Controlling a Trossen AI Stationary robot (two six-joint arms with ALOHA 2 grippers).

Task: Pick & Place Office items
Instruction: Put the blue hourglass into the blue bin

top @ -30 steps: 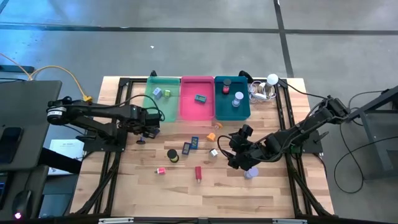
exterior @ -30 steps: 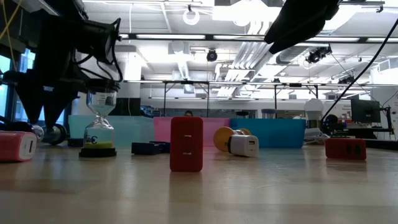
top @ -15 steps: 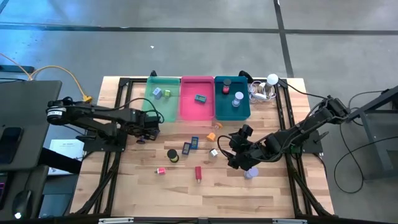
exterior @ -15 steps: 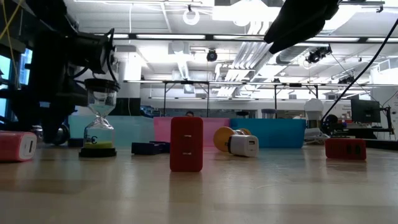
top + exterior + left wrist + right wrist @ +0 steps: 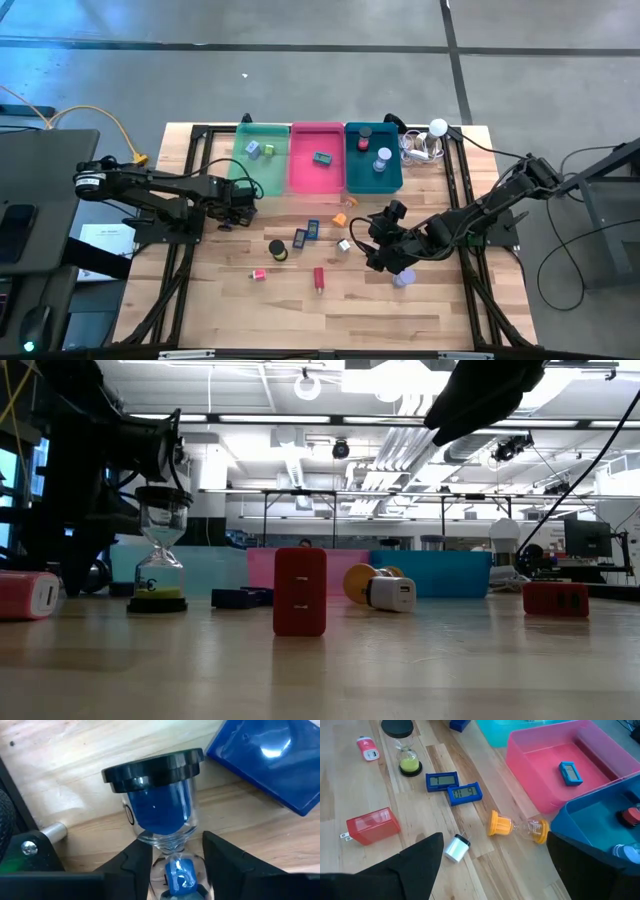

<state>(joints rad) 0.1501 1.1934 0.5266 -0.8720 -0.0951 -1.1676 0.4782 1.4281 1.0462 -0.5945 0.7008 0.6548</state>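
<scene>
Large open robotics lab or workshop hall. Across the top of the low view: bare ceiling with fluorescent strips (image 5: 300,418) and exposed ducts (image 5: 400,445); monitor (image 5: 585,540) at right. From above: grey concrete floor (image 5: 300,70), wooden tabletop (image 5: 330,305) on black framing, laptop (image 5: 35,200) at left.

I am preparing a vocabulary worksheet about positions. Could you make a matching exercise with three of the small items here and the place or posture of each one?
Items:
1. orange-capped glass hourglass
2. green-sand hourglass with black caps
3. blue digital clock lying apart from the other two

Places:
A. standing upright on the wooden table
B. inside the pink tray
C. lying on its side on the table

Pairs: 1-C, 2-A, 3-B.
</scene>
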